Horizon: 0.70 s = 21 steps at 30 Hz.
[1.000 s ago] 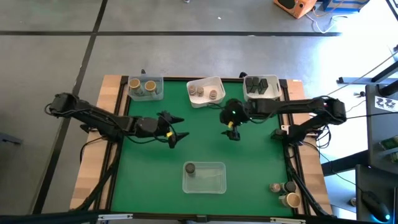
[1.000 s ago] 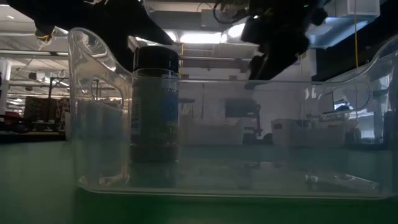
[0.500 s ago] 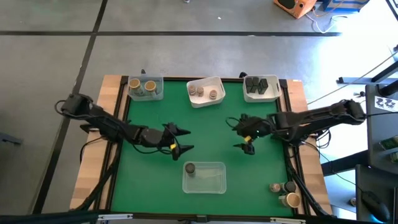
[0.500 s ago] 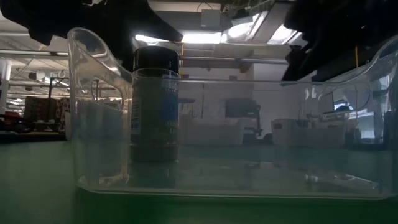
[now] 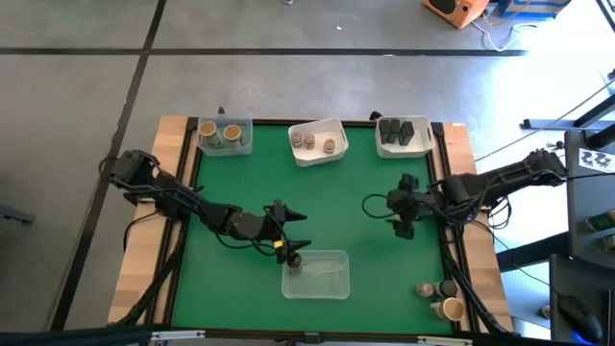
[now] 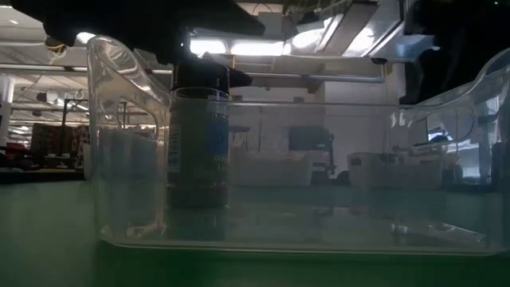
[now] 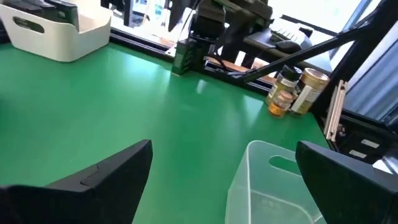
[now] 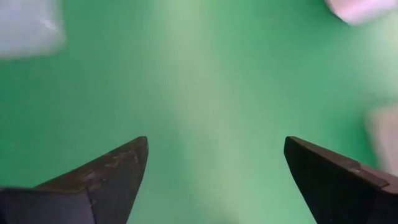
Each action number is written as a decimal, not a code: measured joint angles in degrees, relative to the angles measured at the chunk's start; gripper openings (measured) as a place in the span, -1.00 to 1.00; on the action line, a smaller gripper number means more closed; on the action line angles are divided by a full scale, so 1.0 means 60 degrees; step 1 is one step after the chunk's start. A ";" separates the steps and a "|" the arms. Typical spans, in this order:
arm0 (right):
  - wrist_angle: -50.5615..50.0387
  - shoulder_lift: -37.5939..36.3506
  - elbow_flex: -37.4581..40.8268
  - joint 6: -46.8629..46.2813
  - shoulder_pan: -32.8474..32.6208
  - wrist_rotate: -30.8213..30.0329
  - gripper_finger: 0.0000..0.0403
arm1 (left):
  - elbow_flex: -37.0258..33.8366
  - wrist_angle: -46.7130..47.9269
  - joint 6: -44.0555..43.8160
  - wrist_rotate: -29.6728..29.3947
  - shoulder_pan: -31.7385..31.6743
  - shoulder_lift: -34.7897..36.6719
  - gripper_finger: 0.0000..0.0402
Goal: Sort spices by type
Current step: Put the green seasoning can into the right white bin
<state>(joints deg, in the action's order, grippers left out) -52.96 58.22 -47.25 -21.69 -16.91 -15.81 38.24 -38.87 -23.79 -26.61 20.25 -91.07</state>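
A dark-topped spice jar (image 5: 294, 259) stands upright in the left end of a clear tray (image 5: 327, 279) near the table's front; the low view shows the jar (image 6: 199, 135) behind the tray's wall. My left gripper (image 5: 305, 231) hangs open just beyond the tray's far left corner, above and behind the jar, touching nothing. In its wrist view the tray's rim (image 7: 267, 155) lies between the open fingers. My right gripper (image 5: 382, 217) is open over bare green mat right of centre, and its wrist view shows mostly mat, with blurred pale shapes at the edges.
Along the far edge stand a clear tray with tan-topped jars (image 5: 225, 135), a white tray with pale-topped jars (image 5: 318, 142) and a tray of dark jars (image 5: 404, 135). A few loose jars (image 5: 438, 298) stand at the near right corner. Bare mat lies mid-table.
My left gripper has travelled toward the near edge and rightward, sinking a little, up to the clear tray's far left corner. My right gripper has pulled away from mid-table toward the right and near edges and has turned. Both stayed open; the jar has not moved.
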 joint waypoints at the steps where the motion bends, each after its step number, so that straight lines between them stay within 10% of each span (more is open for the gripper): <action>1: -0.0658 -0.0013 -0.0147 -0.0128 0.0000 -0.0253 0.86 | 0.0010 0.0065 0.0007 -0.0054 0.0000 0.0000 0.89; 8: -0.3840 0.0005 -0.0719 -0.0668 0.0425 -0.1385 0.86 | 0.0008 0.0493 -0.0235 -0.0200 -0.0083 0.0000 0.89; 21: -0.5262 0.0975 -0.0313 0.0973 0.3326 0.1532 0.86 | 0.0007 0.0678 -0.0276 -0.0288 -0.0069 0.0004 0.89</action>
<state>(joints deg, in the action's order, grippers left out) -84.54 64.07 -49.12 -15.85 3.05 -6.62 38.28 -34.81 -25.45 -28.34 19.84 -91.05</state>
